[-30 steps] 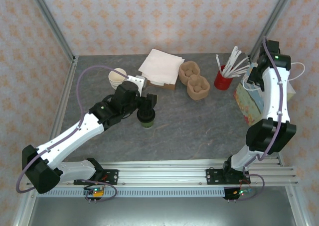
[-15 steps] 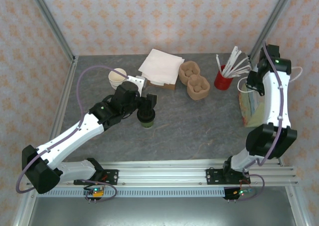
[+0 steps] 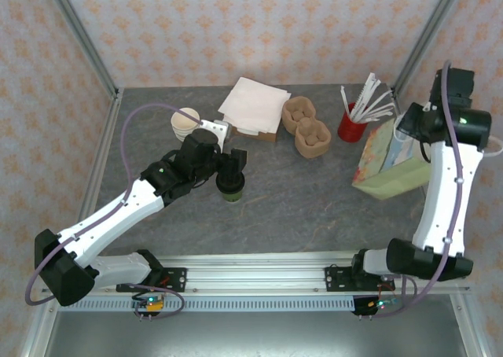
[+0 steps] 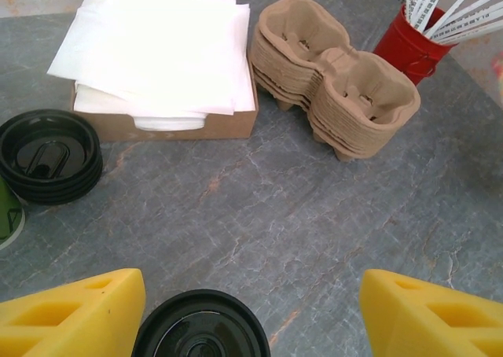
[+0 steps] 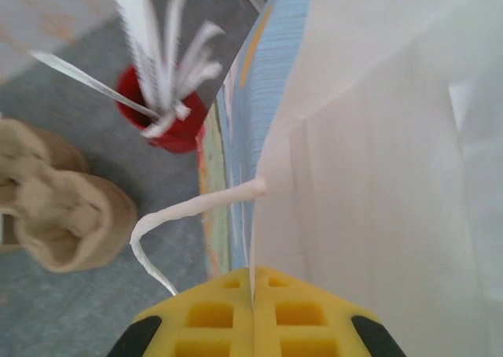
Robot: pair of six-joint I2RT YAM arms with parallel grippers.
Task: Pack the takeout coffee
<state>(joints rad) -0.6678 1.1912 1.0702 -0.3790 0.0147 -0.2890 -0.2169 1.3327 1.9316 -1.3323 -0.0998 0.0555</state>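
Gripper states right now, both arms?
Left gripper: open, fingers above the takeout coffee.
Right gripper: shut on the paper bag edge.

Tabletop [image 3: 306,196] free between coffee cup [image 4: 198,329] and paper bag [image 3: 385,168].

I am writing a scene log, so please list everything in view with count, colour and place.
takeout coffee: one, green with black lid, left-centre
paper cup stack: one, cream inside, far left
napkins: one pile, white, in brown box, far centre
black lids: one stack, left of the box
cup carriers: one stack, tan, right of napkins
red cup of white sticks: one, far right
paper bag: one, patterned, tilted, right side
left pincer: yellow, open above the coffee
right pincer: yellow, shut on the bag's edge
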